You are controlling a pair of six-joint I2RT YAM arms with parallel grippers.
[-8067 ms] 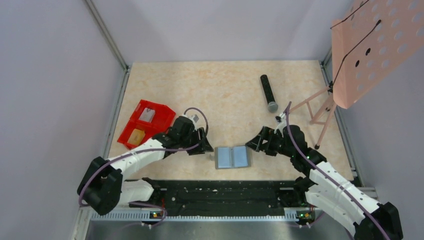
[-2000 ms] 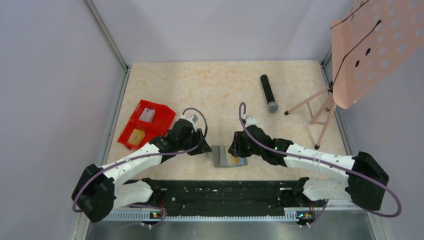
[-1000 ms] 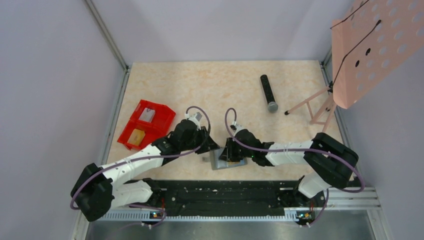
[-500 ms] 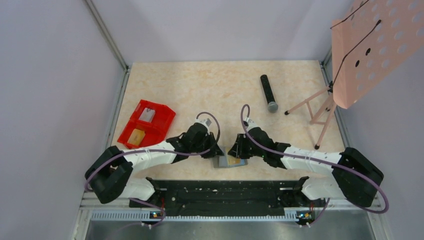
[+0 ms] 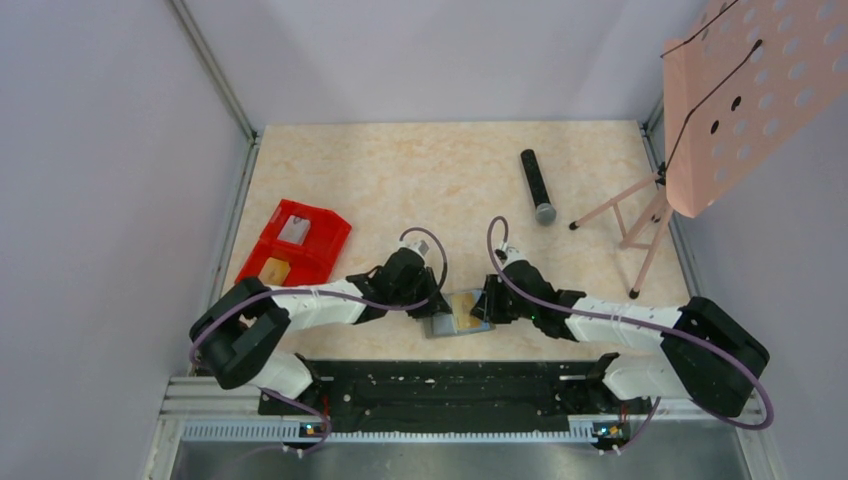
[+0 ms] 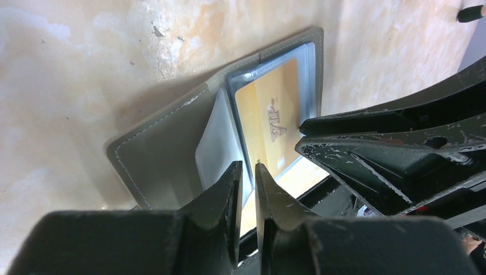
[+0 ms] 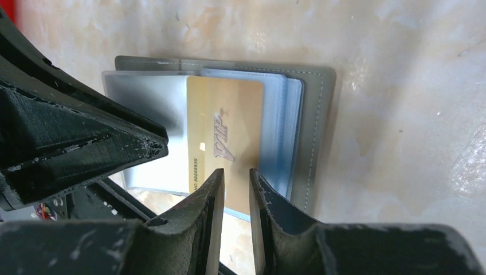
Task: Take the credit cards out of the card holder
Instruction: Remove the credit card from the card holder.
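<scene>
Where marbled table [image 5: 400,170] meets lilac walls [image 5: 420,60] | right hand [image 7: 235,175] at card [image 7: 226,114] | left hand [image 6: 247,172] unclear

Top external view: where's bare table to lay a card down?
Widest bare patch: table between red bin and microphone, beyond the card holder. Smaller patch between right arm and stand legs. Crowded at the holder.

Near end of gold card [image 7: 224,123] hidden behind right claw [image 7: 236,172], small print perhaps illegible

One card holder [image 7: 317,143], one gold card [image 7: 224,129]
</scene>
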